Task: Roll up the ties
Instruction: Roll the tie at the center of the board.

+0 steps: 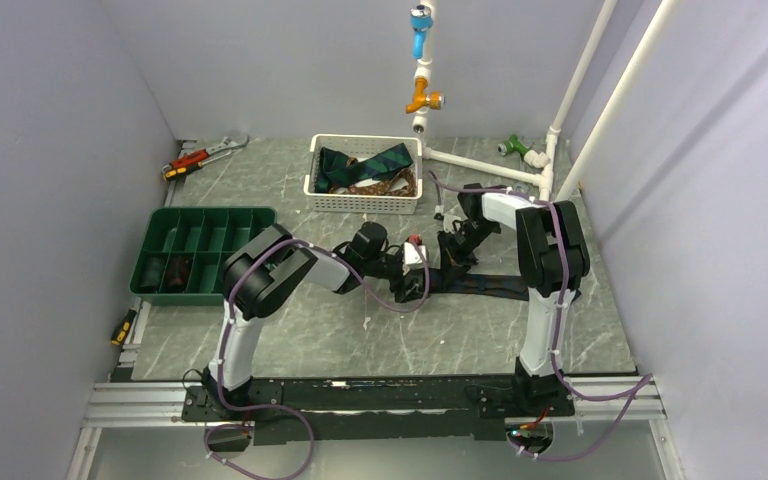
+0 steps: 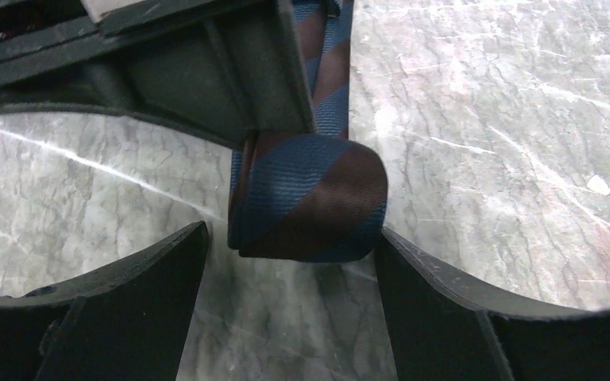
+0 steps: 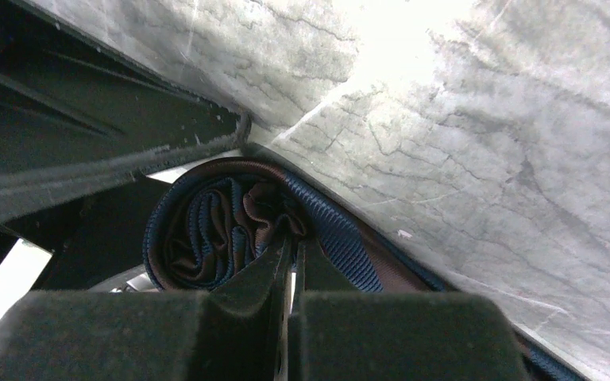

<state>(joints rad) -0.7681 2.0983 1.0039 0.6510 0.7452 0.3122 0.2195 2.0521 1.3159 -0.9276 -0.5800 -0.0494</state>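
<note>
The right gripper (image 3: 290,258) was pinched almost closed, its tips buried in the core of the tie (image 3: 206,238), which was coiled on the table (image 3: 484,119). The left gripper (image 2: 290,234) stood wide, its fingers (image 2: 127,302) flanking the coil; whether either touched it, I could not tell. The unrolled tail lay stretched across the table. Rolling looked partway done. The next move likely called for another turn of the core, with the left guarding against unwinding. More ties (image 1: 365,165) lay in the basket (image 1: 365,208).
</note>
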